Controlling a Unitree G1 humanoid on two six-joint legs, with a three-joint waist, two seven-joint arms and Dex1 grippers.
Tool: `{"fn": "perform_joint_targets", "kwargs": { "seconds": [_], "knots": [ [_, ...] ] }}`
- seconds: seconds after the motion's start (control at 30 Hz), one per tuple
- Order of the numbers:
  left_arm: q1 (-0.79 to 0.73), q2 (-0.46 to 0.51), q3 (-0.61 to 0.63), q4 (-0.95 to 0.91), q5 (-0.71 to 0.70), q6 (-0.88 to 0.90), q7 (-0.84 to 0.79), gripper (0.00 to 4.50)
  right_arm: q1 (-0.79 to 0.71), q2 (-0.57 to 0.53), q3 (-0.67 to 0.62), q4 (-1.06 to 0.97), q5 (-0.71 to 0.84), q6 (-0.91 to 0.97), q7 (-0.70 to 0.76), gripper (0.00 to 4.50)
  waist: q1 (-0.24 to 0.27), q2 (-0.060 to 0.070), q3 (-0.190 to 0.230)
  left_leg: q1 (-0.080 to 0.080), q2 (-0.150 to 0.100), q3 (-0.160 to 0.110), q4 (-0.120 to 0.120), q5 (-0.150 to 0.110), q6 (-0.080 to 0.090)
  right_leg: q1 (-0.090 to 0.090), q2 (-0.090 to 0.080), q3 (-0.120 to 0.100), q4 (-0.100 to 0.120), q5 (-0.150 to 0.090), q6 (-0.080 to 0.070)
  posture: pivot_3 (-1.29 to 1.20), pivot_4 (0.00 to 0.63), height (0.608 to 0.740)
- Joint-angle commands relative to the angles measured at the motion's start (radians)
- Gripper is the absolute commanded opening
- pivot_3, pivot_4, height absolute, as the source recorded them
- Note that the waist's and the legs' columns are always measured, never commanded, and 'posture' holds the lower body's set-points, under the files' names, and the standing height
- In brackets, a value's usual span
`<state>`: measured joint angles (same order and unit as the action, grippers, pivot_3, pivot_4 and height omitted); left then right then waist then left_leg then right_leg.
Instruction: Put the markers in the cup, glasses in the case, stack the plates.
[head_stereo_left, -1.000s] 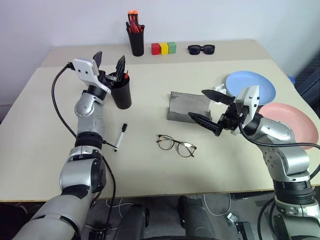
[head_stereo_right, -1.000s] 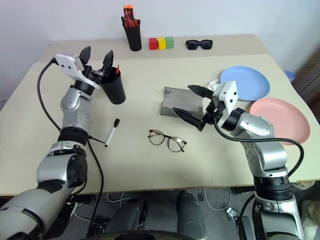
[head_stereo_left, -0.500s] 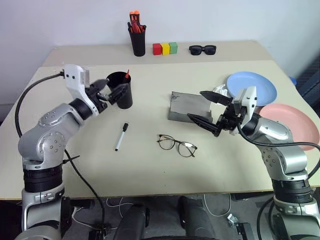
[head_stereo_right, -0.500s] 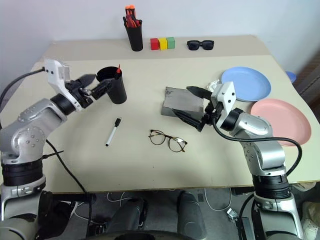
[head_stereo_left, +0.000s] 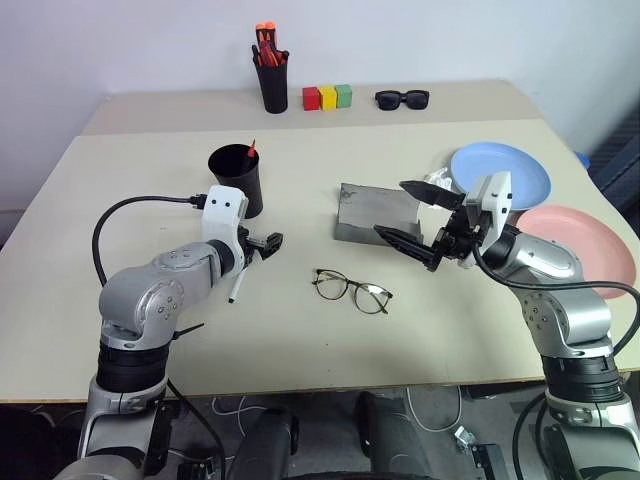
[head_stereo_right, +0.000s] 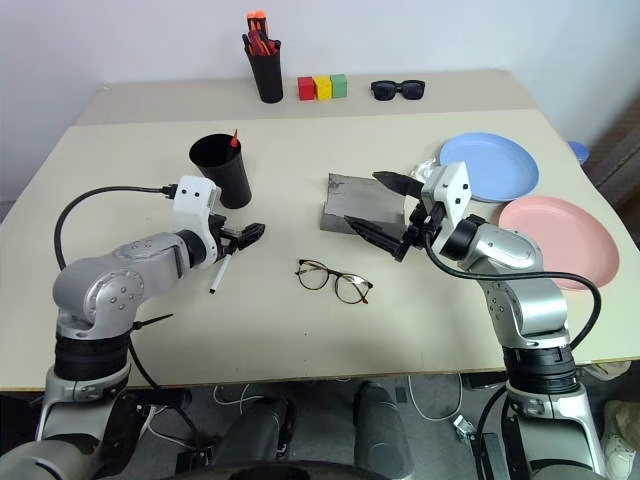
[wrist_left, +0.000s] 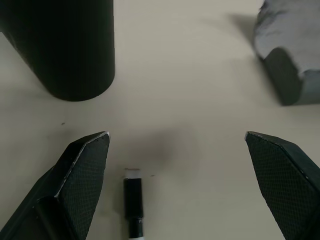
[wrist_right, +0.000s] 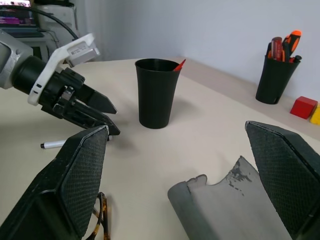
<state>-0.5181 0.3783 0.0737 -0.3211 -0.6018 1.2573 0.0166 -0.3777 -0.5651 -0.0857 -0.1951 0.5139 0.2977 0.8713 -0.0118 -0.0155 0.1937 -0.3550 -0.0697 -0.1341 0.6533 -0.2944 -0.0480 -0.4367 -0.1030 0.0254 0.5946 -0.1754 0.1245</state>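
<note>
The black cup (head_stereo_left: 237, 180) stands on the table's left half with the red-tipped marker (head_stereo_left: 252, 149) sticking out of it. The white marker (head_stereo_left: 235, 289) with its black cap (wrist_left: 134, 204) lies just in front of the cup. My left gripper (head_stereo_left: 268, 244) hangs open low over its cap end. The wire-rimmed glasses (head_stereo_left: 352, 289) lie at mid-table. Behind them is the grey case (head_stereo_left: 375, 212), with my right gripper (head_stereo_left: 393, 208) open and empty above its right end. The blue plate (head_stereo_left: 512, 170) and the pink plate (head_stereo_left: 592, 242) lie side by side at the right.
A tall pen holder (head_stereo_left: 273, 78) with orange-red pens, three coloured blocks (head_stereo_left: 328, 96) and black sunglasses (head_stereo_left: 402, 98) line the far edge. A cable loops from my left wrist. Bare tabletop lies in front of the glasses.
My left arm has dropped from above the cup down and back to the white marker, and its gripper now tips forward and down. It stays open. The right arm has not moved.
</note>
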Motion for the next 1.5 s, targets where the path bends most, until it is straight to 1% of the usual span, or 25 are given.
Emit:
{"fn": "perform_joint_targets", "kwargs": {
  "seconds": [0.03,0.1,0.2,0.43,0.5,0.6,0.83,1.07,1.17,1.23,1.3,1.33,1.5],
  "knots": [
    [-0.042,-0.015,0.035,0.020,0.018,0.054,0.006,4.45,-0.012,-0.003,-0.015,-0.028,0.002,-0.014,-0.002,4.50,-0.001,0.000,0.000,0.000,0.000,0.000,0.000,0.000,0.000,0.000,0.000,0.000,0.000,0.000,0.000,0.00,0.150,0.740],
    [-0.070,-0.030,0.055,0.036,0.014,0.120,0.009,4.45,-0.005,-0.005,-0.015,-0.031,-0.001,-0.014,-0.004,4.50,-0.001,0.000,0.000,0.000,0.000,0.000,0.000,0.000,0.000,0.000,0.000,0.000,0.000,0.000,0.000,0.00,0.150,0.740],
    [-0.093,-0.025,0.049,0.047,0.034,0.216,0.011,4.45,0.000,-0.008,-0.018,-0.031,-0.001,-0.014,-0.004,4.50,-0.001,0.000,0.000,0.000,0.000,0.000,0.000,0.000,0.000,0.000,0.000,0.000,0.000,0.000,0.000,0.00,0.150,0.740],
    [-0.097,-0.047,0.064,0.033,0.066,0.310,-0.011,4.45,-0.001,-0.010,-0.017,-0.031,-0.006,-0.014,-0.010,4.50,-0.001,0.000,0.000,0.000,0.000,0.000,0.000,0.000,0.000,0.000,0.000,0.000,0.000,0.000,0.000,0.00,0.150,0.740],
    [-0.085,-0.044,0.062,0.030,0.079,0.310,-0.018,4.45,-0.001,-0.010,-0.018,-0.032,-0.004,-0.011,-0.012,4.50,-0.001,0.000,0.000,0.000,0.000,0.000,0.000,0.000,0.000,0.000,0.000,0.000,0.000,0.000,0.000,0.00,0.150,0.740],
    [-0.075,-0.055,0.054,0.052,0.110,0.268,-0.023,3.66,0.000,-0.013,-0.017,-0.034,-0.004,-0.008,-0.012,4.50,-0.001,0.000,0.000,0.000,0.000,0.000,0.000,0.000,0.000,0.000,0.000,0.000,0.000,0.000,0.000,0.00,0.150,0.740],
    [-0.106,-0.078,0.041,0.107,0.169,0.193,-0.045,0.02,0.000,-0.036,-0.029,-0.037,-0.004,0.002,-0.006,4.50,0.002,0.000,0.000,-0.001,0.000,0.000,0.000,0.000,-0.001,0.000,0.000,0.000,0.000,0.000,0.000,0.00,0.150,0.740],
    [-0.106,-0.023,0.003,0.076,0.168,0.200,-0.128,0.02,0.004,-0.057,-0.042,-0.024,-0.009,-0.007,-0.005,4.50,-0.001,0.000,0.000,0.000,0.000,0.000,0.000,0.000,0.000,0.000,0.000,0.000,0.000,0.000,0.000,0.00,0.150,0.740],
    [-0.139,-0.023,0.028,0.066,0.146,0.127,-0.186,0.02,0.000,-0.049,-0.039,-0.018,-0.014,-0.014,-0.010,4.50,-0.001,0.000,0.000,0.000,0.000,0.000,0.000,0.000,0.000,0.000,0.000,0.000,0.000,0.000,0.000,0.00,0.150,0.740],
    [-0.171,-0.043,0.052,0.067,0.132,0.000,-0.237,0.02,-0.003,-0.042,-0.038,-0.018,-0.012,-0.016,-0.013,4.50,0.002,0.000,0.000,-0.001,0.000,0.000,0.000,0.000,0.000,0.000,0.000,0.000,0.000,0.000,0.000,0.00,0.150,0.740],
    [-0.186,-0.064,0.056,0.072,0.138,-0.178,-0.292,0.02,-0.006,-0.034,-0.041,-0.021,-0.001,-0.012,-0.012,4.50,0.004,0.000,0.000,-0.001,0.000,0.000,0.001,0.000,-0.001,0.000,-0.001,0.000,-0.001,0.000,0.000,0.00,0.150,0.740],
    [-0.191,-0.072,0.050,0.081,0.149,-0.294,-0.333,0.02,-0.006,-0.033,-0.049,-0.027,0.029,0.010,-0.003,4.50,0.004,0.000,0.000,-0.001,0.000,0.000,0.001,0.000,-0.001,0.000,-0.001,0.000,-0.001,0.000,0.000,0.00,0.150,0.740],
    [-0.232,-0.099,0.087,0.156,0.173,-0.579,-0.382,0.02,-0.010,-0.044,-0.084,-0.044,0.132,0.071,0.031,4.50,-0.001,0.000,0.000,-0.001,0.000,0.001,0.000,0.000,-0.001,0.000,-0.001,0.000,-0.002,0.000,0.000,0.00,0.150,0.740]
  ]
}}
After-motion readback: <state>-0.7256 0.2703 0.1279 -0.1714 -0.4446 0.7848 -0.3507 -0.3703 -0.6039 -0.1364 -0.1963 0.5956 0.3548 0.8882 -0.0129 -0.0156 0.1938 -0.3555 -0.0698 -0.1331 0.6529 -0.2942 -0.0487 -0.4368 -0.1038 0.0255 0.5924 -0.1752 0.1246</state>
